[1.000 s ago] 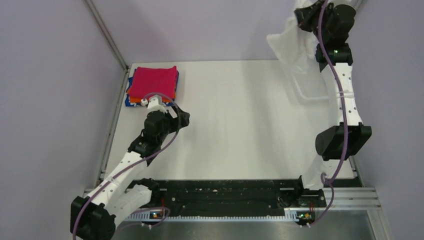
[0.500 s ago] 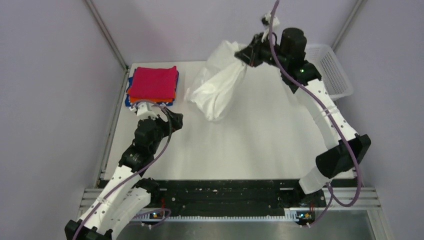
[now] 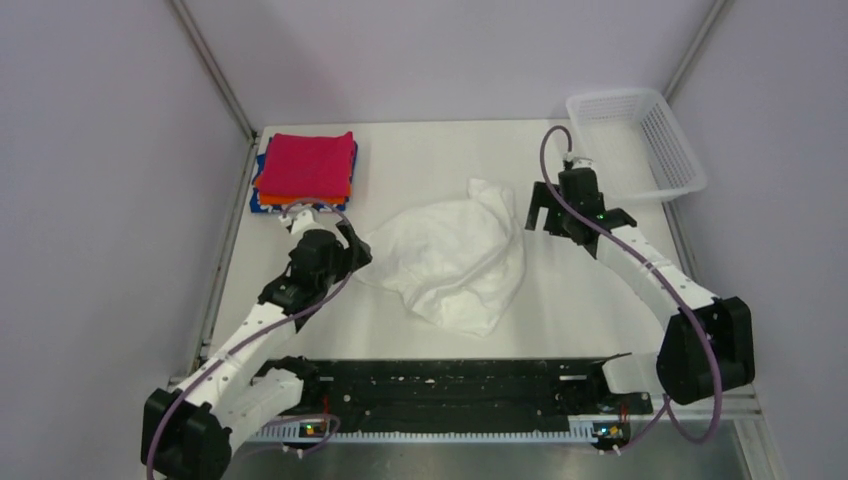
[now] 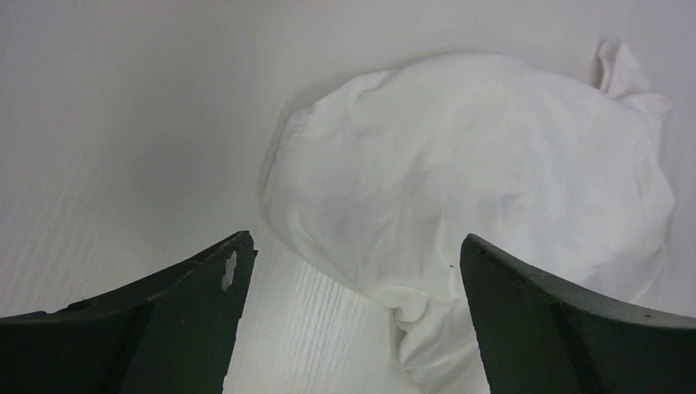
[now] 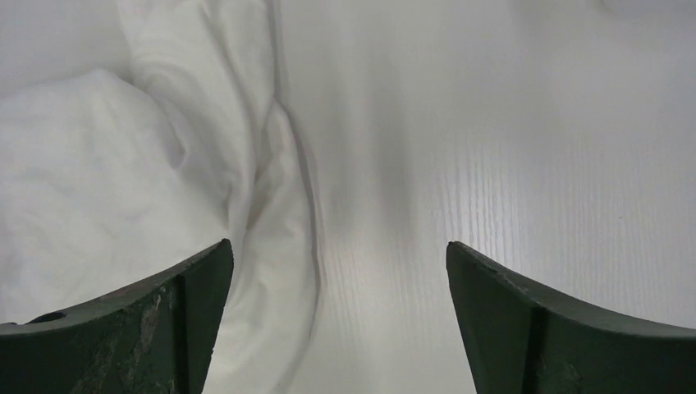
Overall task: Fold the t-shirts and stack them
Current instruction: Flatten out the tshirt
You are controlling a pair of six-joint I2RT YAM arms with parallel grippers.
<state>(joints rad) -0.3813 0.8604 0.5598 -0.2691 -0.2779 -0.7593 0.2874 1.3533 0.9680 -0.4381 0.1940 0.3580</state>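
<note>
Three folded t-shirts: top view only; wrists see crumpled white t-shirt.

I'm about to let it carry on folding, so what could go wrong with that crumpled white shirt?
The crumpled white cloth t-shirt lies in a bunched heap with no hem or sleeve laid out, so the open left fingers or right fingers may pinch several layers. The left arm also sits close to the folded magenta-red shirt and could nudge it.
</note>
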